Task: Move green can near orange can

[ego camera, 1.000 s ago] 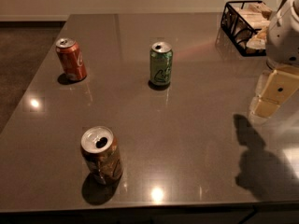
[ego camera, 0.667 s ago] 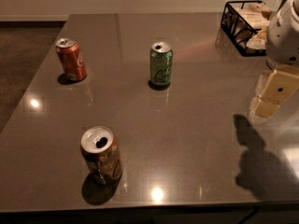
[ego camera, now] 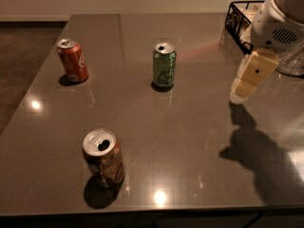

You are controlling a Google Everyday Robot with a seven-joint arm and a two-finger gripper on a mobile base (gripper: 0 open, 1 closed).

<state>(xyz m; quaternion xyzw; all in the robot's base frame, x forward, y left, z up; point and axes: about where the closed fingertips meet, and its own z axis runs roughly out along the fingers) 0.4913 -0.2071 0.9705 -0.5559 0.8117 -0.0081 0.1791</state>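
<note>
The green can [ego camera: 164, 64] stands upright in the middle of the dark table [ego camera: 190, 141], with a dark logo on its side and a silver top. The orange can [ego camera: 103, 157] stands upright near the front edge, dull orange-brown with a mottled side. My gripper [ego camera: 249, 78] hangs at the right side of the table, cream-coloured, under the white arm housing [ego camera: 280, 18]. It is well to the right of the green can, not touching it, and holds nothing that I can see.
A brighter red can [ego camera: 72, 60] with white script stands at the left rear. A black wire basket [ego camera: 242, 17] sits at the right rear corner behind the arm. The table's left edge drops to a dark floor [ego camera: 23, 51].
My gripper and arm have moved left and slightly farther back, closer to the green can. The three cans have not moved.
</note>
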